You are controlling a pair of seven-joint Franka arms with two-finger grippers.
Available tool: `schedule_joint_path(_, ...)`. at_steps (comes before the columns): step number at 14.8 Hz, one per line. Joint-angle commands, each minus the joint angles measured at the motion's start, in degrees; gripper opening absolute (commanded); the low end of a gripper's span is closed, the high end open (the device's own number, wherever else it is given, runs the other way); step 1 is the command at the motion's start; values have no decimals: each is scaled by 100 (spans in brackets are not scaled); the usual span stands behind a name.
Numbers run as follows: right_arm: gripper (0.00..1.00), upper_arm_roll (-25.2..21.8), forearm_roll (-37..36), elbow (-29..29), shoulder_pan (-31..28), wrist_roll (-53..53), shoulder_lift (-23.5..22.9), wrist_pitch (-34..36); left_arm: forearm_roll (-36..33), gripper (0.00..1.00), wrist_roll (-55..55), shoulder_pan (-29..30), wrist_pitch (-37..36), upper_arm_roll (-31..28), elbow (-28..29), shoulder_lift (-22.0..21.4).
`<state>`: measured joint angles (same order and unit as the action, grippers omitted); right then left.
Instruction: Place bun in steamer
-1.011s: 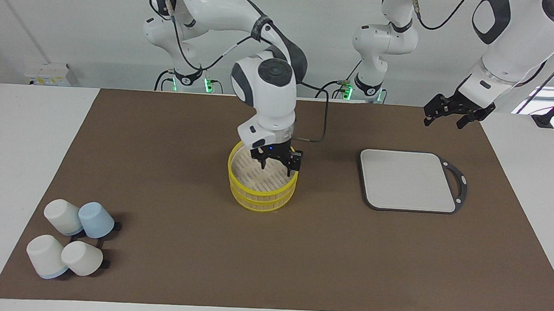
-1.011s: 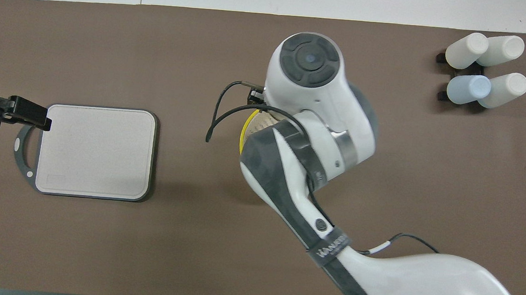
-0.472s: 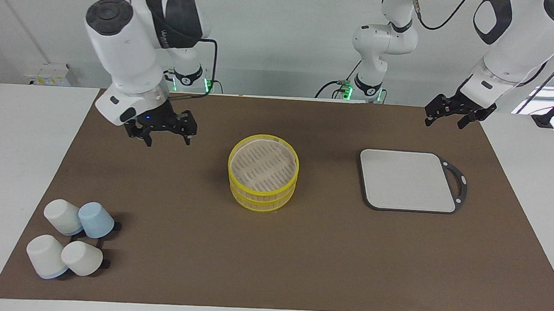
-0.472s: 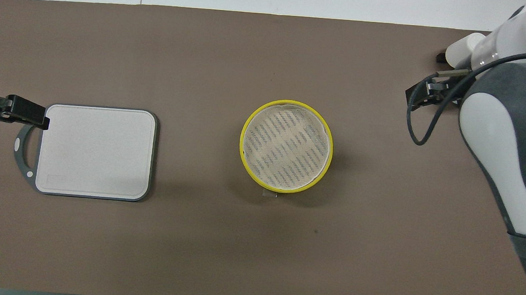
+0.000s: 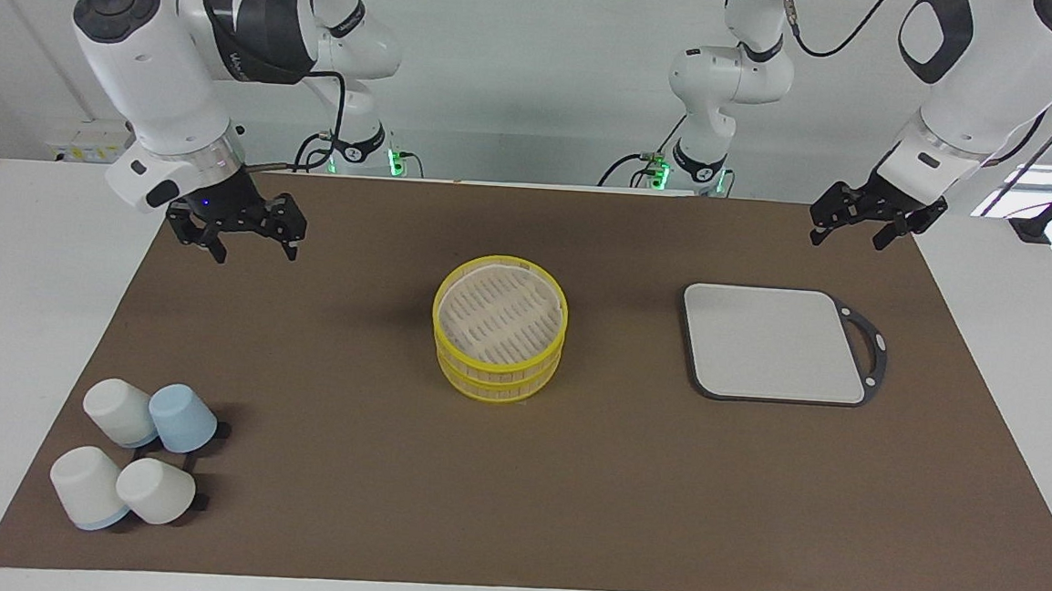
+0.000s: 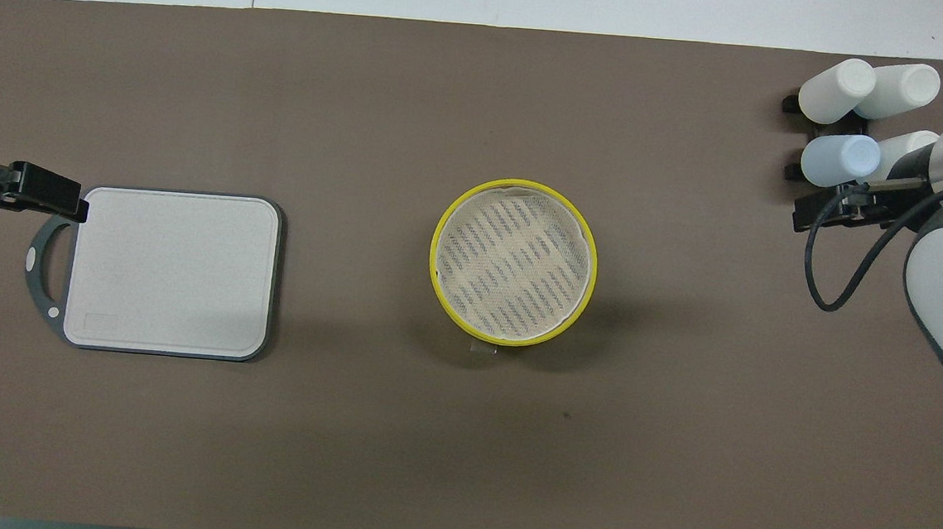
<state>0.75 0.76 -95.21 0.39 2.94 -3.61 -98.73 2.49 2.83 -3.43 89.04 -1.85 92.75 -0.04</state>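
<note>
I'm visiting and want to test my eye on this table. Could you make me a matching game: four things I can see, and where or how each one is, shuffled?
Things:
1. steamer
2. grey board
3. cups
4. right gripper

Places or states:
A. clustered upside down at the right arm's end of the table
B. raised over the mat's edge, fingers open, holding nothing
C. flat on the mat toward the left arm's end
D. mid-table, two yellow-rimmed tiers, no bun visible inside

Pairs: 1-D, 2-C, 3-A, 4-B
</note>
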Motion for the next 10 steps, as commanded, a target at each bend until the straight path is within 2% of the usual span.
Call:
schedule_joint_path(1, 100, 83, -6, -78, -232, 172, 107, 2, -117, 100, 69, 18, 52, 10, 138, -92)
schedule_joint_path(7, 100, 74, -24, 441, -294, 172, -78, 547, -117, 100, 69, 18, 43, 10, 138, -92)
schedule_joint_path(10, 100, 74, -41, 486, -399, 163, -105, 565, -117, 100, 69, 18, 43, 10, 138, -92)
